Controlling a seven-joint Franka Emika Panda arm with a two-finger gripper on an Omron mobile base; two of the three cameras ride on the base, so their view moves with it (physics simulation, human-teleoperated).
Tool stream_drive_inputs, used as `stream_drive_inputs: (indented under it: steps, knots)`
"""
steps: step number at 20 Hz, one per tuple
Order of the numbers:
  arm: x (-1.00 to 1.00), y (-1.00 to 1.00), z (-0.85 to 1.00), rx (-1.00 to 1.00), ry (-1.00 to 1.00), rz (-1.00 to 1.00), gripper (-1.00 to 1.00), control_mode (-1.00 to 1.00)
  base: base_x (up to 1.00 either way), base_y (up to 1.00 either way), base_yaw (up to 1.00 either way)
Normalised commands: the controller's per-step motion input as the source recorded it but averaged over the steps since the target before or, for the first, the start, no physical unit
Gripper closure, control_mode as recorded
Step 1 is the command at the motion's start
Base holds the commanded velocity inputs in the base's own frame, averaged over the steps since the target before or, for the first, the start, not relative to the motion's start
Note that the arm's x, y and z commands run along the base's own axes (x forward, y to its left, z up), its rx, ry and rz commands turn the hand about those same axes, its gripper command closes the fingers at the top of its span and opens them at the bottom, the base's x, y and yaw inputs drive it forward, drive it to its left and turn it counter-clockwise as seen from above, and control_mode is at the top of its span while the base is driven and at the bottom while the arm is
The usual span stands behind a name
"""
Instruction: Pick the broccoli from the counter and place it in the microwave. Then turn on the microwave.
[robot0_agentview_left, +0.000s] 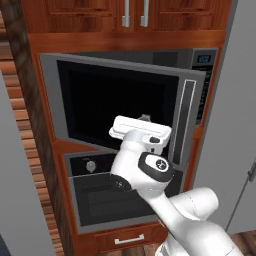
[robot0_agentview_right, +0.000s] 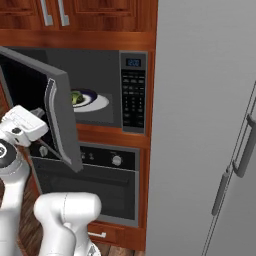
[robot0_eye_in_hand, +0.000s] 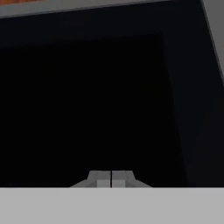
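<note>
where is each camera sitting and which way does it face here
left base view: behind-left of the arm, facing the microwave door; white arm and hand show.
right base view: behind-right, seeing past the door edge to the broccoli on a plate.
hand view: on the hand, facing the black door glass; shut gripper.
Both base views share microwave, oven.

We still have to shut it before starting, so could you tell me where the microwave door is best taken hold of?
Judging by its pose, the microwave door is best taken at its vertical handle near the free edge, farthest from the hinge. It stands partly open, so come from its outer glass side. The shut claw could also simply push there, though contact can't be confirmed.
</note>
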Motion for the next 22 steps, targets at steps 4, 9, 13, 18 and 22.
stream_drive_inputs:
  steps: [4,9,13,18,22]
  knots:
    - [0.36,-0.42,0.28,0.07,0.06,0.05,1.00,-1.00,0.00,0.00,0.00]
    - [0.42,-0.49,0.23,0.09,0.10,0.06,1.00,-1.00,0.00,0.00,0.00]
    - [0.34,-0.35,0.11,0.07,0.10,0.07,1.00,-1.00,0.00,0.00,0.00]
    - [0.46,-0.34,0.11,0.07,0.12,0.06,1.00,-1.00,0.00,0.00,0.00]
    - [0.57,-0.27,0.21,0.07,0.13,0.05,1.00,-1.00,0.00,0.00,0.00]
